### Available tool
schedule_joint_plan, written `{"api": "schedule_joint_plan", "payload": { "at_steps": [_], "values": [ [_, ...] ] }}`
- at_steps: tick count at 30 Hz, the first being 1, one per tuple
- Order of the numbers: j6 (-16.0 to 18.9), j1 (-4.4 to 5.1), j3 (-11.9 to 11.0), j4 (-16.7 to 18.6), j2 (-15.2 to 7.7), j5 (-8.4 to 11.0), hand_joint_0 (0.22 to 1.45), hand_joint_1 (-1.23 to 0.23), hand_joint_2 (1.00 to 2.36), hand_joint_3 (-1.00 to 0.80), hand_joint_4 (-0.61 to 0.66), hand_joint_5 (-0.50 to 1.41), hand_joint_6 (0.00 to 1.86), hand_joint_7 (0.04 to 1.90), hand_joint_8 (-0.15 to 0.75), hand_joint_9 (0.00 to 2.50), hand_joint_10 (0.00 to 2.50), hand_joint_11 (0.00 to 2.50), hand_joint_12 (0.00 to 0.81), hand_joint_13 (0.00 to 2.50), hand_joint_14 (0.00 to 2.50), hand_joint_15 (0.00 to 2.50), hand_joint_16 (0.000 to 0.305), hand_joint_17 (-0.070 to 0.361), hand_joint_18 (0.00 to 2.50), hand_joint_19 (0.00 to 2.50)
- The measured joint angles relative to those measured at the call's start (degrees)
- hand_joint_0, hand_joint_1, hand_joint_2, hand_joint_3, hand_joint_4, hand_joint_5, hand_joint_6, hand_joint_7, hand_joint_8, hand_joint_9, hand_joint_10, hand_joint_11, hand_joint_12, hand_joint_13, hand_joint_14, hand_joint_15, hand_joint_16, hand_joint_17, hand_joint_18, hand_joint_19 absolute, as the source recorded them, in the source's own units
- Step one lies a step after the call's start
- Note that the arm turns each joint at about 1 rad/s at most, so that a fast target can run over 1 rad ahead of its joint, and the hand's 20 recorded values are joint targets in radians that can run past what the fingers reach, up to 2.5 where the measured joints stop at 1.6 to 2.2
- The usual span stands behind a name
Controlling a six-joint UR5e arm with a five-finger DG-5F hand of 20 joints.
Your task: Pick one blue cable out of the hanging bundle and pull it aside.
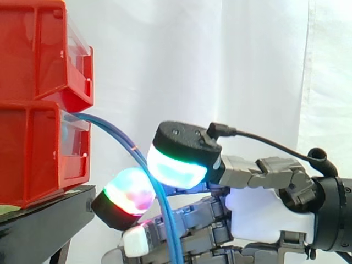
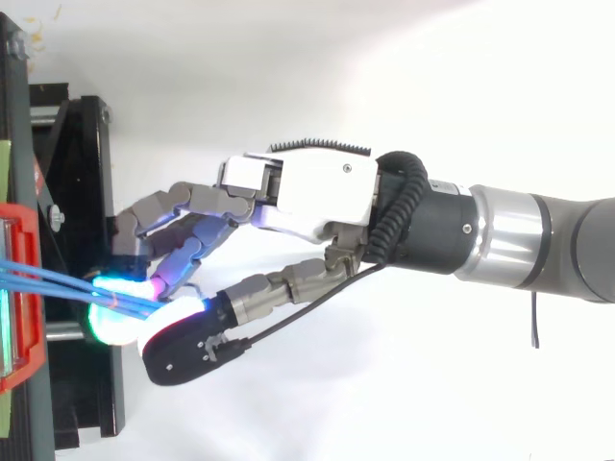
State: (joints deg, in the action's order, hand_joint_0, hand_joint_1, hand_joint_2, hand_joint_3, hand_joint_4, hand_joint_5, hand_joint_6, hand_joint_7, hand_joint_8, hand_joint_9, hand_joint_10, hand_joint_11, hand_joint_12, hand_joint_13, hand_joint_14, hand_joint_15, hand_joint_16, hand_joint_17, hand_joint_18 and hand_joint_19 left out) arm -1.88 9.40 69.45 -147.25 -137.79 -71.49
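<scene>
A thin bundle of blue cables (image 1: 118, 135) comes out of the lower red bin (image 1: 33, 159) and arcs down to the right. In the top view the blue cables (image 2: 58, 280) run from the bin's edge to the glowing pads. My hand (image 2: 307, 192) reaches in from the right, palm (image 1: 264, 214) low. Its cyan-white thumb pad (image 1: 173, 165) sits on the right of the strands and a red-green fingertip (image 1: 127, 195) on the left, pinched together on them. How many strands lie in the pinch I cannot tell. Below the pads the cables drop in front of the lower fingers.
Two red bins are stacked at the left, the upper one (image 1: 38, 49) above the lower, on a black stand (image 1: 44, 217). The stand's frame (image 2: 82, 192) lies just left of the fingertips. A white curtain hangs behind.
</scene>
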Motion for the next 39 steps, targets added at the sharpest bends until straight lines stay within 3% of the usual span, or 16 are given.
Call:
{"api": "schedule_joint_plan", "payload": {
  "at_steps": [9,12,14,20,29,31,33,35,37,39],
  "values": [
    [0.23,0.02,-0.02,-1.00,1.21,-0.03,0.64,-0.86,1.02,-0.22,0.04,-0.15,0.92,1.01,0.312,0.85,0.01,0.35,0.351,0.58,0.01,0.32,0.048,0.108,0.46,0.43],
    [0.08,0.02,-0.02,-1.09,1.83,0.08,0.64,-0.86,1.01,-0.39,0.10,-0.15,0.92,0.92,0.307,0.86,0.01,0.36,0.350,0.59,0.01,0.33,0.048,0.107,0.48,0.44],
    [0.04,0.04,-0.02,-1.16,2.03,0.10,0.58,-0.80,1.00,-0.50,0.11,-0.14,0.91,0.95,0.311,0.90,0.01,0.36,0.352,0.61,0.01,0.34,0.048,0.108,0.49,0.46],
    [0.25,0.02,-0.03,-1.48,2.17,0.09,0.52,-0.65,1.00,-0.50,0.11,-0.13,0.89,0.97,0.336,0.95,0.01,0.35,0.370,0.63,0.01,0.35,0.051,0.115,0.51,0.49],
    [0.38,-0.03,-0.02,-1.81,2.18,-0.05,0.58,-0.56,1.01,-0.43,0.11,-0.11,0.88,1.05,0.333,1.00,0.01,0.36,0.356,0.67,0.01,0.36,0.047,0.107,0.53,0.51],
    [0.39,-0.07,-0.03,-1.81,2.18,-0.05,0.59,-0.61,1.01,-0.36,0.11,-0.11,0.88,1.07,0.338,1.00,0.01,0.37,0.355,0.67,0.01,0.38,0.047,0.106,0.54,0.51],
    [0.43,-0.13,-0.11,-1.82,2.18,-0.07,0.63,-0.80,1.01,-0.30,0.10,-0.14,0.92,0.99,0.327,0.96,0.01,0.40,0.360,0.68,0.01,0.38,0.047,0.106,0.55,0.50],
    [0.67,-0.28,-0.39,-1.83,2.17,-0.10,0.67,-0.87,1.01,-0.31,0.05,-0.14,0.93,1.03,0.320,0.94,0.01,0.42,0.355,0.67,0.02,0.38,0.047,0.106,0.56,0.49],
    [1.02,-0.51,-0.70,-1.88,2.18,-0.13,0.69,-0.90,1.01,-0.33,0.01,-0.15,0.94,1.00,0.316,0.92,0.01,0.43,0.354,0.66,0.02,0.37,0.046,0.105,0.57,0.48],
    [1.32,-0.69,-0.88,-1.97,2.18,-0.18,0.75,-0.95,1.00,-0.50,0.02,-0.16,0.95,1.02,0.306,0.90,0.01,0.44,0.350,0.66,0.02,0.37,0.046,0.104,0.60,0.45]
  ]
}}
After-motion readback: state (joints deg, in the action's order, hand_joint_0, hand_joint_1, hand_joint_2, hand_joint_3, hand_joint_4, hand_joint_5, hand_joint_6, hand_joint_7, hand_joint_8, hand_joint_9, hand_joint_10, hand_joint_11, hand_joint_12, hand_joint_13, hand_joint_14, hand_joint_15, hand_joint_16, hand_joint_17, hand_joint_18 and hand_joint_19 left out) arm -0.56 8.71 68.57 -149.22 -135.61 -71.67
